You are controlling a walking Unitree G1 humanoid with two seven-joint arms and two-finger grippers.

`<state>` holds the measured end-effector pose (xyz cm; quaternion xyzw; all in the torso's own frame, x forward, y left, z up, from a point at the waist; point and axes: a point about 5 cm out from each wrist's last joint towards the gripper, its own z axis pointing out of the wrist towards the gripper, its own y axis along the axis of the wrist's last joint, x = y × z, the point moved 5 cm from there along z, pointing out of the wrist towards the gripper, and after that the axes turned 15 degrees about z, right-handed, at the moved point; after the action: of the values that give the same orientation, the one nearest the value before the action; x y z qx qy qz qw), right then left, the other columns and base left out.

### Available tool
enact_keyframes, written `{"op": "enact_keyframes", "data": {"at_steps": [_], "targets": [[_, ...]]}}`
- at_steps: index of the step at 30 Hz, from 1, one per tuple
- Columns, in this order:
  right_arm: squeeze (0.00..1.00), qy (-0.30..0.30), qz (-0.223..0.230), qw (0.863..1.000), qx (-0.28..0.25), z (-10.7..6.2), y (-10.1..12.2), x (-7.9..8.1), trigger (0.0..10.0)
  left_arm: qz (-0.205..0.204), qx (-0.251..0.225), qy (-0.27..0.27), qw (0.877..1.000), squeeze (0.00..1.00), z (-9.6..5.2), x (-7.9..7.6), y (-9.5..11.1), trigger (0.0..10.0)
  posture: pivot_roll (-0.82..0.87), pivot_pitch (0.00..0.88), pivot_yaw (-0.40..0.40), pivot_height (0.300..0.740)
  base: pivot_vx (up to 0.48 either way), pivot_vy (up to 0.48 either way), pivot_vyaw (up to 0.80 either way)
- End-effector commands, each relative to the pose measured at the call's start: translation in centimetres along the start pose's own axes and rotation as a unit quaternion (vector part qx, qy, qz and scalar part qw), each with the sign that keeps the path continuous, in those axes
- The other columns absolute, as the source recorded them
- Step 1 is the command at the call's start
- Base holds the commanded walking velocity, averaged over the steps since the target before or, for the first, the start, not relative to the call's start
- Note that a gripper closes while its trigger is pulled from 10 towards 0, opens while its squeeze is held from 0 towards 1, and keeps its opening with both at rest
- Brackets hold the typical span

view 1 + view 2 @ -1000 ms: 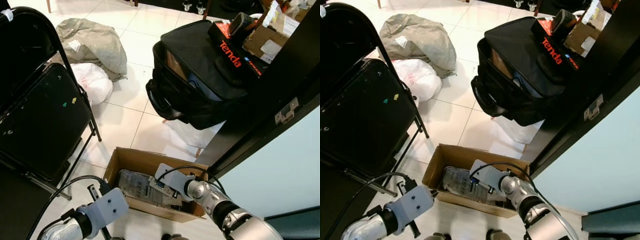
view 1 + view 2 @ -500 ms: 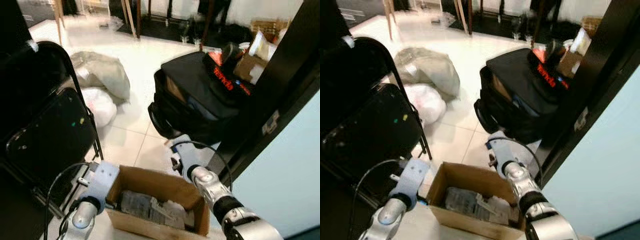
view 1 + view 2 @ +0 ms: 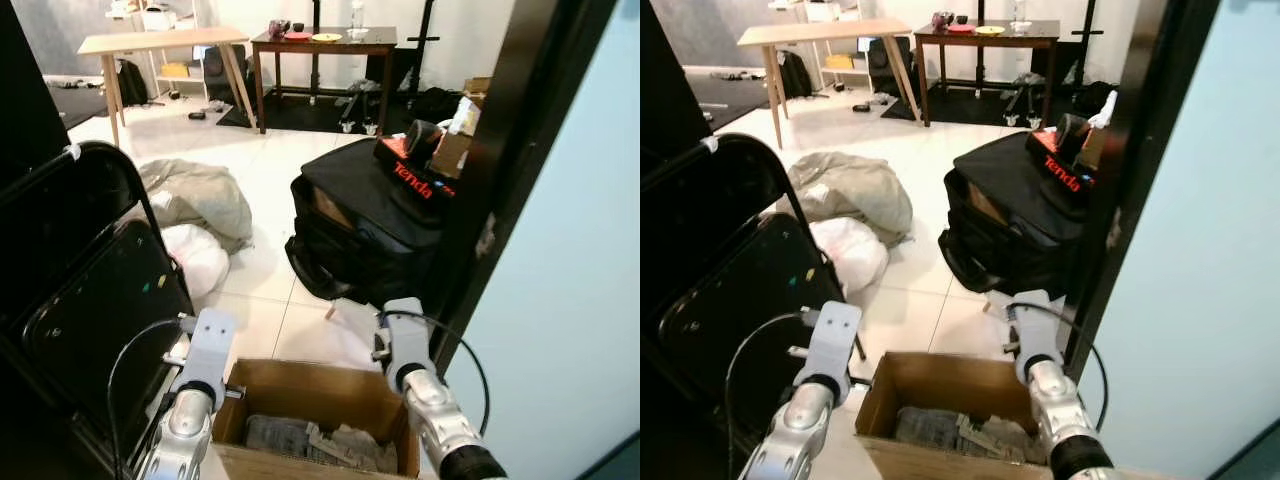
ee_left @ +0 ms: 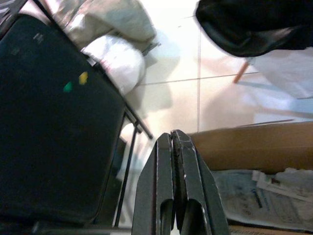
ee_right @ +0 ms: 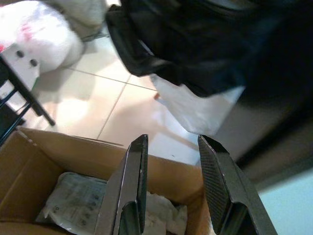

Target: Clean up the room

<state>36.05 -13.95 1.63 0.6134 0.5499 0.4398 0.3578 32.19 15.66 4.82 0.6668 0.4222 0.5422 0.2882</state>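
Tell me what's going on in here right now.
The robot stands over an open cardboard box of papers and packets on the tiled floor. Its left gripper, fingers shut and empty, and its right gripper, fingers open and empty, hang above the box. A black bag and a folding chair stand nearby.

Box [image 3: 318,384] btwn hands, papers [image 3: 310,440] in it, bag [image 3: 365,225] behind, chair [image 3: 85,290] left

"Tenda" on red-black box [image 3: 412,178]

Glossy white floor tiles [image 3: 265,180] reflect bright light. A pale wooden table [image 3: 160,42] and a dark table [image 3: 320,45] stand at the far wall.
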Motion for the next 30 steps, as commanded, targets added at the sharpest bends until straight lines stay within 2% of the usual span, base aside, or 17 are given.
{"op": "enact_keyframes", "data": {"at_steps": [1, 13, 19, 30], "targets": [[0.00, -0.013, 0.009, 1.000, 0.008, -0.3, -0.5, -0.7, 10.0, -0.009, 0.006, 0.004, 1.000, 0.00, 0.1, -0.1, -0.2, 10.0, -0.01, 0.000, 0.008, 0.740, 0.000, 0.000, -0.80], [0.00, -0.010, -0.004, 1.000, 0.017, -0.5, -0.7, -0.5, 10.0, -0.019, 0.013, 0.019, 1.000, 0.00, -0.4, 0.1, -0.8, 10.0, -0.01, 0.000, -0.026, 0.740, 0.000, 0.000, -0.80], [0.00, -0.002, -0.014, 0.999, 0.034, -0.9, -1.3, -0.3, 10.0, -0.010, 0.006, -0.008, 1.000, 0.00, -0.9, -0.9, -1.0, 10.0, 0.00, 0.000, -0.038, 0.740, 0.000, 0.000, -0.80], [0.00, -0.003, -0.012, 0.999, 0.044, -1.3, -1.8, -0.3, 10.0, 0.002, -0.001, -0.021, 1.000, 0.00, -1.3, -0.7, -1.3, 10.0, -0.01, 0.000, -0.027, 0.740, 0.000, 0.000, -0.80]]}}
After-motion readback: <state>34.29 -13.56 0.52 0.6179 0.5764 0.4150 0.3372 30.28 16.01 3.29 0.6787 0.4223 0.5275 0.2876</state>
